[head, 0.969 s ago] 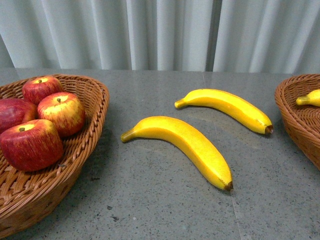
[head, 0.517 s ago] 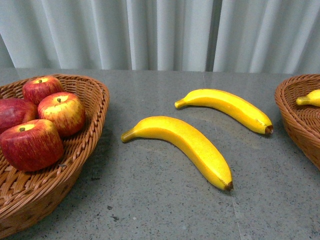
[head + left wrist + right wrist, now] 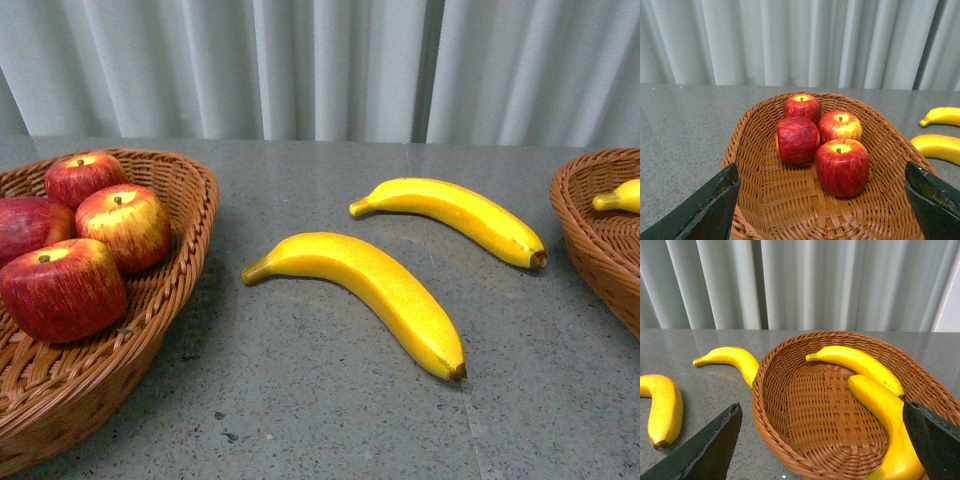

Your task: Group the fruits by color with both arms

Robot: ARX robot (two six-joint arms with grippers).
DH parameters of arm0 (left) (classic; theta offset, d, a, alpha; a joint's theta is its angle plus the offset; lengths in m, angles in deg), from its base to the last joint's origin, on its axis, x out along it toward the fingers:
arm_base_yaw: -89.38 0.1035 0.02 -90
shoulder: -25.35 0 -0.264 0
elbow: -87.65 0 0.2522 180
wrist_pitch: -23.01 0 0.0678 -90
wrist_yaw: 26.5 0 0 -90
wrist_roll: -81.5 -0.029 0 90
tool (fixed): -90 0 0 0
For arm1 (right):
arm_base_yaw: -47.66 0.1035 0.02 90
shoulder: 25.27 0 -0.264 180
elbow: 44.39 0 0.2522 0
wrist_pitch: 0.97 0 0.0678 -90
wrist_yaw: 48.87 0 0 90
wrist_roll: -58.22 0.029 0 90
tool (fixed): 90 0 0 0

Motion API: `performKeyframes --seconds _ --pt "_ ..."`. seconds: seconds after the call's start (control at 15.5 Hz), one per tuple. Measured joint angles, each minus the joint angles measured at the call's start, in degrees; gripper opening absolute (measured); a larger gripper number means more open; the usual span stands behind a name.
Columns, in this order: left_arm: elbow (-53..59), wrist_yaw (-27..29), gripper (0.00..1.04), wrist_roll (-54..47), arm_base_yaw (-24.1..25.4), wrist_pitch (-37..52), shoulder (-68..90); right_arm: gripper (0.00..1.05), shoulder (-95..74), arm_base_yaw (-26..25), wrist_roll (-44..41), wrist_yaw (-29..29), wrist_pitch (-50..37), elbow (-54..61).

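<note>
nothing has moved — we see the near banana (image 3: 370, 285) and far banana (image 3: 455, 210) on the table (image 3: 300, 420) right of the apple basket (image 3: 190, 200), four apples (image 3: 65, 290) inside it, our left gripper (image 3: 821, 172) and right gripper (image 3: 821, 410) gaping empty, so both bananas await sorting.

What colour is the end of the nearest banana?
Brown. The banana tip shows best in the front view.

A staged test bench, more lab than home: a plain speckled grey stone-look tabletop (image 3: 330, 420) closed off behind by a pale grey pleated curtain (image 3: 330, 60), with a brown woven wicker basket (image 3: 203, 195) of glossy red apples (image 3: 125, 228) set out like props
</note>
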Motion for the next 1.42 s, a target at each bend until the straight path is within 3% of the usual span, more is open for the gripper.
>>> performKeyframes --seconds 0.13,0.19,0.26,0.45,0.52,0.84,0.97,1.16,1.42 --pt "0.0 0.02 0.98 0.0 0.0 0.0 0.0 0.98 -0.2 -0.59 0.46 -1.81 -2.8 0.24" --pt "0.0 -0.07 0.98 -0.02 0.0 0.04 0.0 0.98 -4.59 -0.31 2.19 -7.17 -18.6 0.33" --pt "0.0 0.0 0.98 0.0 0.0 0.0 0.0 0.98 -12.33 2.34 2.56 -8.15 -28.24 0.04" --pt "0.0 -0.02 0.98 0.0 0.0 0.04 0.0 0.98 -38.95 9.6 2.99 -6.82 -49.86 -6.64" --pt "0.0 -0.02 0.98 0.0 0.0 0.04 0.0 0.98 -45.27 12.31 3.23 -6.23 -52.15 -11.74" --pt "0.0 0.0 0.98 0.0 0.0 0.04 0.0 0.98 -70.73 30.16 2.95 -6.62 -44.44 -33.92" --pt "0.0 -0.02 0.98 0.0 0.0 0.04 0.0 0.98 -78.16 35.04 1.27 -7.06 -40.39 -41.7" --pt "0.0 0.0 0.98 0.0 0.0 0.04 0.0 0.98 -89.48 35.39 -1.46 -6.21 -32.76 -51.71" --pt "0.0 0.0 0.98 0.0 0.0 0.04 0.0 0.98 -101.61 29.51 -3.87 -5.62 -25.29 -62.8"
